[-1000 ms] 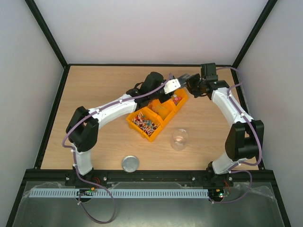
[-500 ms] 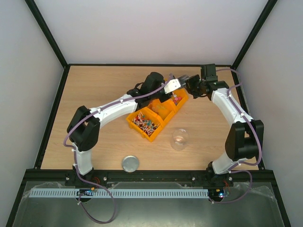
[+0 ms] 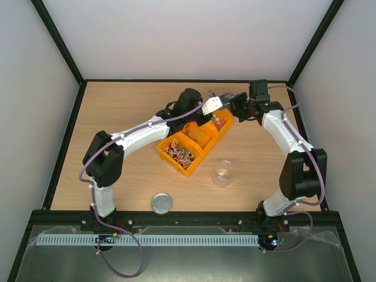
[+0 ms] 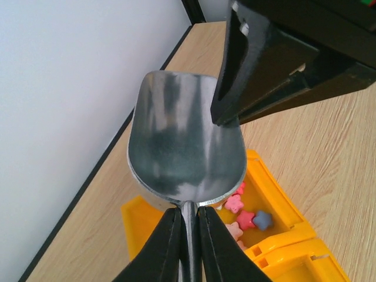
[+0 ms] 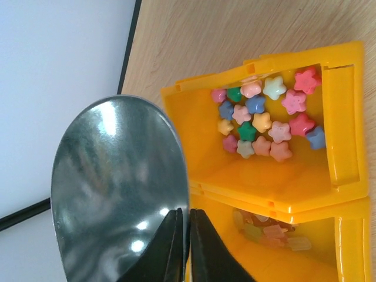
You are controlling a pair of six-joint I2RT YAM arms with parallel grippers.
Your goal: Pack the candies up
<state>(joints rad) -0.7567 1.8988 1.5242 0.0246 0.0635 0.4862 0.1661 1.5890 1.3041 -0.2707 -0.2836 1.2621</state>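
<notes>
Slightly leftward since a second ago, we find the scoop (image 4: 185,147) and both arms, above the far end of the yellow bin (image 3: 189,169). Our left pincer (image 4: 188,220) clamps the scoop's handle, and our right pincer (image 5: 183,226) is closed on its bowl edge. On the worktop (image 3: 117,111), the candies (image 3: 179,151) lie heaped in the bin's near compartment, with pastel stars (image 5: 264,126) in the far one.

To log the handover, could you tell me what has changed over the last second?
The scoop, held by the left gripper, shifted slightly left and away; the right gripper followed it leftward. The yellow bin, jar and lid stayed put.
</notes>
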